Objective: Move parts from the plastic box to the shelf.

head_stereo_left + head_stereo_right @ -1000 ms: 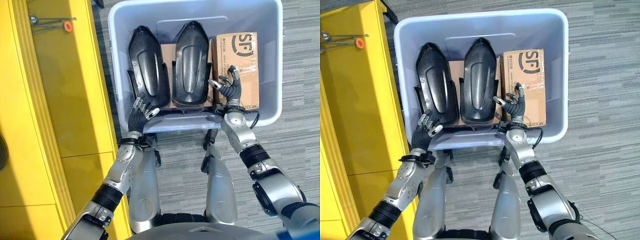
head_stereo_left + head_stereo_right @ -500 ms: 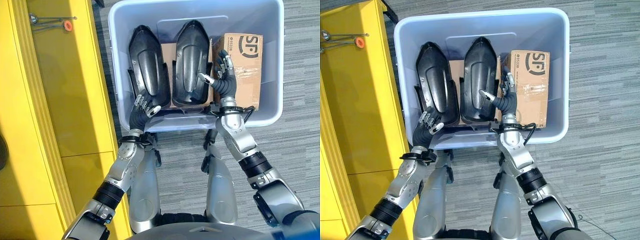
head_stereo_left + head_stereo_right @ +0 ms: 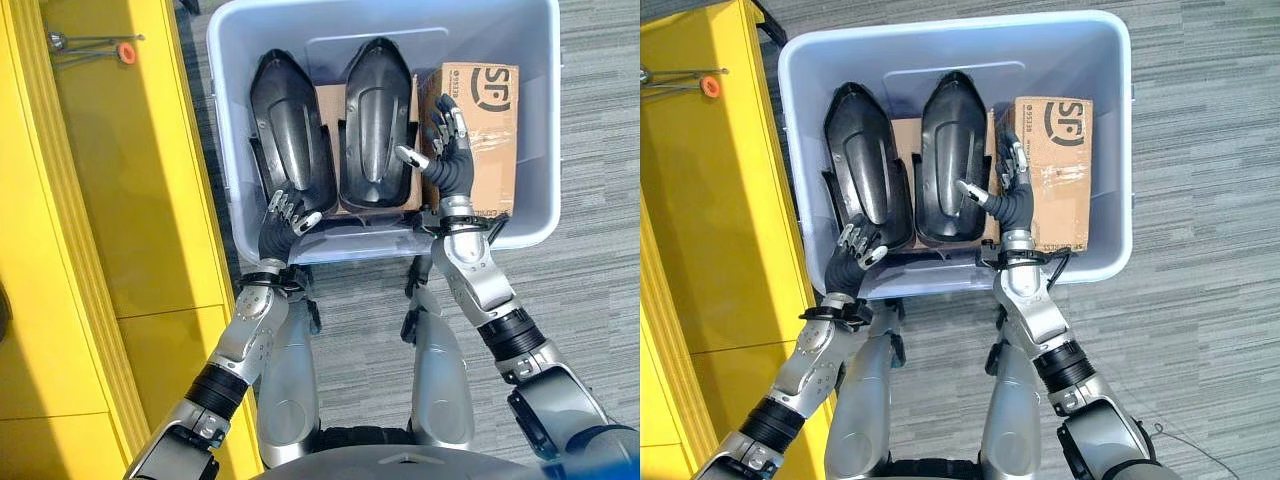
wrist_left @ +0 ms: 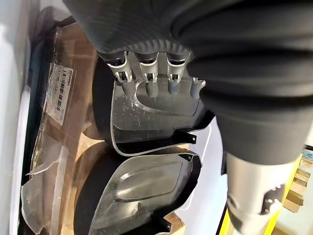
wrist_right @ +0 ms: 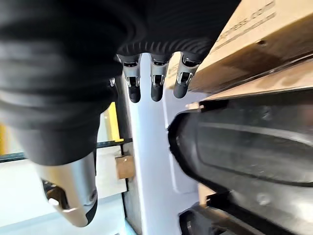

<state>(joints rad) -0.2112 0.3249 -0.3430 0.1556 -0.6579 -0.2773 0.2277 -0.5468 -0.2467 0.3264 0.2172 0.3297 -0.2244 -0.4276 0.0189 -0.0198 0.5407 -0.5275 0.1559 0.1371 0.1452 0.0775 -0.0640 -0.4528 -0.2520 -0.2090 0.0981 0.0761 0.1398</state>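
Two black molded parts, one on the left (image 3: 290, 125) and one on the right (image 3: 375, 120), sit side by side in the pale plastic box (image 3: 232, 150), with a cardboard box (image 3: 485, 120) just right of them. The left robot hand (image 3: 280, 218) hovers at the near end of the left part, fingers relaxed and holding nothing. The right robot hand (image 3: 447, 150) is spread open between the right part and the cardboard box, and the yellow shelf (image 3: 110, 200) stands left of it all.

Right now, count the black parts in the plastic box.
2: one black part on the left, another in the middle beside the cardboard box. More may hide beneath.
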